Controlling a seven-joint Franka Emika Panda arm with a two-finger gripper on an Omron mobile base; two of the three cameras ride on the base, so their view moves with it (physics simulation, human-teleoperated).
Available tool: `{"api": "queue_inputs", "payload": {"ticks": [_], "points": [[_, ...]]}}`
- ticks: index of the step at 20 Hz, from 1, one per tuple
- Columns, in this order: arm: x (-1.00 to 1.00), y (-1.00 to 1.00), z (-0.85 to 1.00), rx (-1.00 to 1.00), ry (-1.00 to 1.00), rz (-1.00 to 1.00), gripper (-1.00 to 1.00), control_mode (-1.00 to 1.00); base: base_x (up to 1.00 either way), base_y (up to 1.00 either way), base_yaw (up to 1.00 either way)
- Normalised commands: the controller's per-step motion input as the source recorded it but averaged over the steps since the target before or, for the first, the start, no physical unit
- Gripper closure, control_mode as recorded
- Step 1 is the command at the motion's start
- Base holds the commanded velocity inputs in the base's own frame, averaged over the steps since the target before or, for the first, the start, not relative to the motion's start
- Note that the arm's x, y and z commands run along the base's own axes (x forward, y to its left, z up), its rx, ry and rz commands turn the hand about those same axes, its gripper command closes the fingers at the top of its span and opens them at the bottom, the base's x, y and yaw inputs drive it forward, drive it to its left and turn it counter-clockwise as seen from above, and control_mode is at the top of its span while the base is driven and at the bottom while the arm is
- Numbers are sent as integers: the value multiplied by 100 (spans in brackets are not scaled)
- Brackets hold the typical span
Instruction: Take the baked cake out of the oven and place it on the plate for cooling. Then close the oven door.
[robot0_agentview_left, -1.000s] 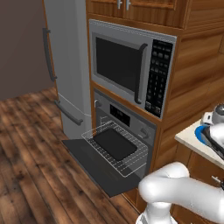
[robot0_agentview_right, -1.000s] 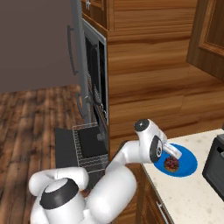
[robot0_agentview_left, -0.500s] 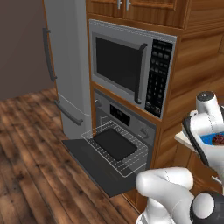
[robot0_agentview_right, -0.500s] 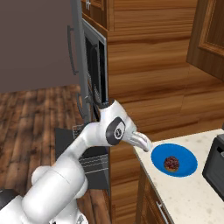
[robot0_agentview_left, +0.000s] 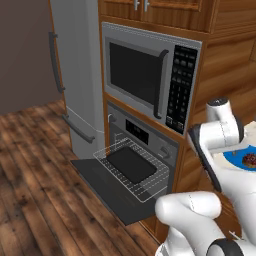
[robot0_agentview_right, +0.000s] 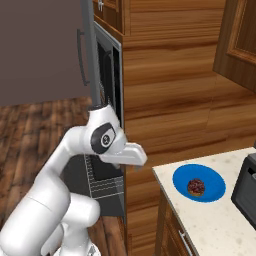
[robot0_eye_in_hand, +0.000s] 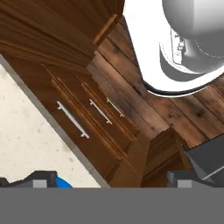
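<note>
1. I see the baked cake (robot0_agentview_right: 195, 186) sitting on the plate (robot0_agentview_right: 210, 176), near its middle, on the pale counter (robot0_agentview_right: 220, 220) right of the oven.
2. The oven door (robot0_agentview_left: 107, 187) hangs fully open, flat above the wood floor (robot0_agentview_left: 35, 165), with the wire rack (robot0_agentview_left: 132, 167) pulled out over it and a dark tray (robot0_agentview_left: 131, 164) on the rack.
3. In my hand view the gripper (robot0_eye_in_hand: 113, 178) has its fingers spread wide, holding nothing, over the counter edge and the drawer fronts (robot0_eye_in_hand: 94, 116).
4. The microwave (robot0_agentview_left: 150, 80) sits directly above the oven (robot0_agentview_left: 145, 137).
</note>
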Motion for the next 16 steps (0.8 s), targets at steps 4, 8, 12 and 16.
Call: {"api": "queue_inputs", "payload": {"ticks": [4,8,12,16], "points": [[-8,100,0,18,8,31,-100,-100,0,0,0],[-9,100,-1,4,0,17,-100,-100,0,0,0],[30,100,-20,0,-1,8,-100,-100,0,0,0],[51,100,-24,0,-2,10,-100,-100,0,0,0]]}}
